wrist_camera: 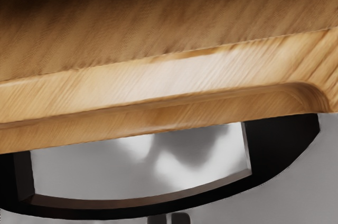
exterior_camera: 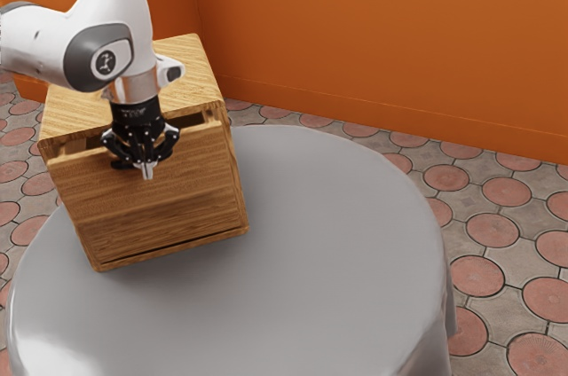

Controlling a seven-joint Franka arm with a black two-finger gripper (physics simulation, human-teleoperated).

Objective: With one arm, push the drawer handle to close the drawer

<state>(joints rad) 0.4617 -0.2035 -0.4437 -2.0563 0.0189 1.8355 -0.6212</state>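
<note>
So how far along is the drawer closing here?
Done, it seems: the gripper is lowered beside the black handle. In hand: probably the push, though contact is unclear. Left: closing the drawer, as a gap shows behind its front's top edge.

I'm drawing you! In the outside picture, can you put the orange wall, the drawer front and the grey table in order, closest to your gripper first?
1. Drawer front: right by my gripper.
2. Grey table: lower down, spreading toward the exterior view's right.
3. Orange wall: farthest, behind the table.
</note>
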